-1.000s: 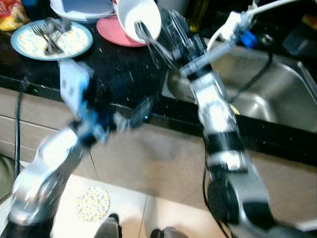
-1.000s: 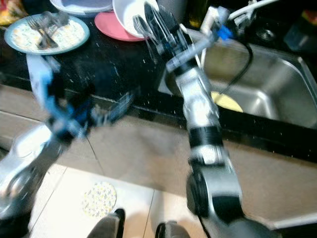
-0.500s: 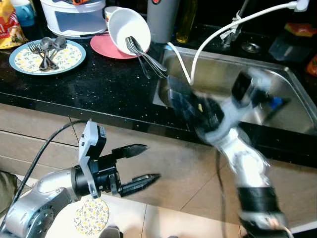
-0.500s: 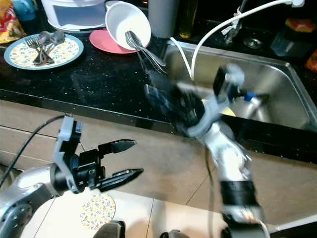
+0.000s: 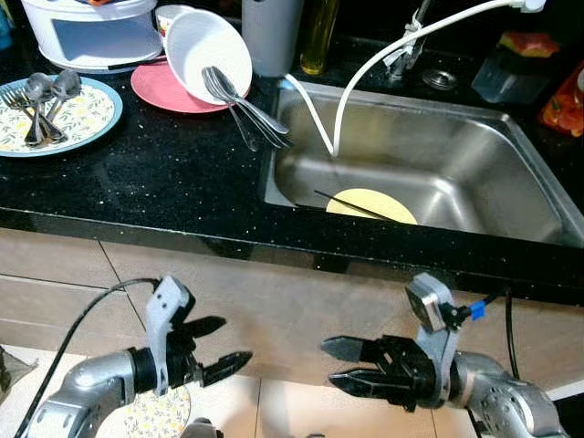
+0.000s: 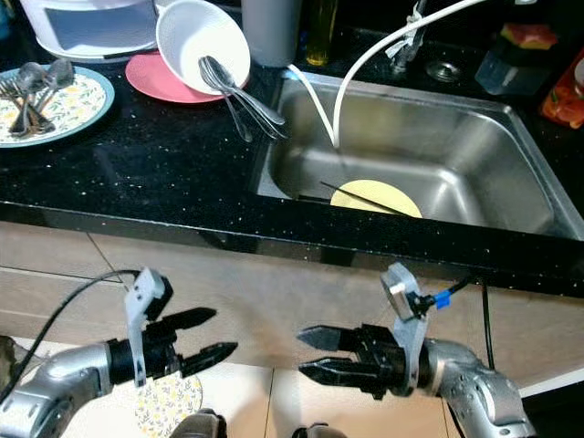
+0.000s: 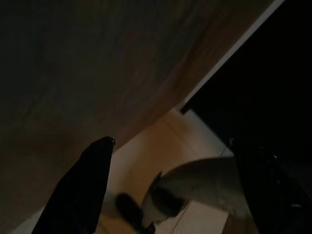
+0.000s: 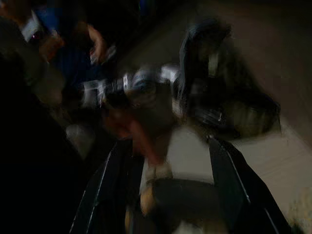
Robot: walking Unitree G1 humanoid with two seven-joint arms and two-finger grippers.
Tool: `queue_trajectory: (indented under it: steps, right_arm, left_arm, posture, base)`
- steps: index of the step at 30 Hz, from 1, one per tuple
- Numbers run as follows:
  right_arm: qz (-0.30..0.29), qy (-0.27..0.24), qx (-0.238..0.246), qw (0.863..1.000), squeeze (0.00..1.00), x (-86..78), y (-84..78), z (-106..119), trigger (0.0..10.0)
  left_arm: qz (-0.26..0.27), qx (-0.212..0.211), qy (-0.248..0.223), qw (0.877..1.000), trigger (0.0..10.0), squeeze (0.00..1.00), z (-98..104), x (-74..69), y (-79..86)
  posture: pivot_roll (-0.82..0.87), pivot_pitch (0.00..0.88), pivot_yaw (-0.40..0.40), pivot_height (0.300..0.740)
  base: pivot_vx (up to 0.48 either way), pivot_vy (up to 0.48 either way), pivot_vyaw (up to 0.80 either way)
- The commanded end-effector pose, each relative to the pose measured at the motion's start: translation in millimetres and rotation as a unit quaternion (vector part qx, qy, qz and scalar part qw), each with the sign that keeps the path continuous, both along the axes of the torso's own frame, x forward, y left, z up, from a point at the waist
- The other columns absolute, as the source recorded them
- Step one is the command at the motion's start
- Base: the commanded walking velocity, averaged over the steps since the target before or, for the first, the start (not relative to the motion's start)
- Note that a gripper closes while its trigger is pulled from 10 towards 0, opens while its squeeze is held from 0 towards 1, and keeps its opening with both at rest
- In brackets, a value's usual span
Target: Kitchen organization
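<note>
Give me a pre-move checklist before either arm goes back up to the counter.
1. Left tool open and holding nothing: ok.
2. Right tool open and holding nothing: ok.
3. Both tools below the counter edge, apart from each other: ok.
4. White bowl stable: not ok, it lies tipped on the pink plate with cutlery spilling out.
5. Sink free to take items: not ok, a yellow plate lies there.
6. Hose out of the arms' path: cannot tell.

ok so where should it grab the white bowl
By the raised far rim of the white bowl, coming from above. It lies tipped on the pink plate, mouth facing the sink, with cutlery spilling over the low edge, so only the upper rim looks free.
</note>
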State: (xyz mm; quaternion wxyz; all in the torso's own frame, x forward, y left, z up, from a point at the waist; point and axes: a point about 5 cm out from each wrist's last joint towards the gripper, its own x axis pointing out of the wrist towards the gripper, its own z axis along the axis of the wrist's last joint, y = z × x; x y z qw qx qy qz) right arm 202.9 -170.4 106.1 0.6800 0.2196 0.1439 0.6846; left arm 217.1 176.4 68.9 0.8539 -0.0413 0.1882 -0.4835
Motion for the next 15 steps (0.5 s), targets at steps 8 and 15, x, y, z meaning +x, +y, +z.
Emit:
queue_trajectory:
  steps: [8,15]
  right_arm:
    - [0.010,0.042,-0.139,0.989,0.00,-15.2,-12.2,-44,10.0]
    - [-0.106,0.099,-0.260,0.955,0.00,-15.6,-44.8,-95,10.0]
  left_arm:
    - [0.003,0.107,0.054,0.993,10.0,0.00,-51,-12.3,10.1]
    - [0.053,0.182,0.103,0.976,10.0,0.00,-92,-21.5,24.3]
  posture:
    - [0.15,0.082,-0.087,0.740]
    - [0.14,0.083,-0.083,0.740]
  base:
    - [0.000,0.000,0.00]
    - [0.000,0.000,0.00]
